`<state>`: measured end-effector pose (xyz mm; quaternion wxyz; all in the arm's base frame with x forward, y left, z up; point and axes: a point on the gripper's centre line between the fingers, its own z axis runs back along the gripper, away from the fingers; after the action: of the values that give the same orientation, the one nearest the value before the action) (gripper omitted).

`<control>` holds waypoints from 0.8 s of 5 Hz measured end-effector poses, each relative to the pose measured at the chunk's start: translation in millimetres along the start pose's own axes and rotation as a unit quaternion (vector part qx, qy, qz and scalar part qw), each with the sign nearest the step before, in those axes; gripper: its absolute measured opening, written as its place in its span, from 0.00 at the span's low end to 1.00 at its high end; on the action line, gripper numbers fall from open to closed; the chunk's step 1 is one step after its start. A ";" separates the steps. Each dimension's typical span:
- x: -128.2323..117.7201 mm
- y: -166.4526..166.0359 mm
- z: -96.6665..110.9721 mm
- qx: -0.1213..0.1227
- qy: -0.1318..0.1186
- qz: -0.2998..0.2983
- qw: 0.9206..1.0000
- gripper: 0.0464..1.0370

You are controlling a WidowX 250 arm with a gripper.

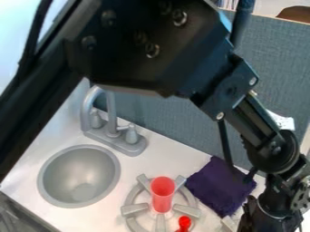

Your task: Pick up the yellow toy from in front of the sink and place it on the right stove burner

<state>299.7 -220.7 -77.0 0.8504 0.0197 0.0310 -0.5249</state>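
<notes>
Red cup (pixel 162 195) stands on the burner (pixel 134 209), purple cloth (pixel 216 186) beside it.
Jaws at lower right, near the cloth (wide or narrow, I cannot tell); progress unclear.

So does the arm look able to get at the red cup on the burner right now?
Likely yes: only a low purple cloth lies between arm and red cup, though the small red item close by could crowd the grip.

tool (pixel 270 218) cut off at bottom
</notes>
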 end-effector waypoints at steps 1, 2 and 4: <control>1.5 1.4 -1.7 0.006 -0.004 0.007 1.000 0.46; 2.0 2.0 -2.6 0.009 -0.008 0.023 1.000 0.79; -24.1 0.1 56.4 0.036 -0.106 0.080 0.990 0.97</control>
<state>290.8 -202.8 -18.9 0.8867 -0.0029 -0.0802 -0.4553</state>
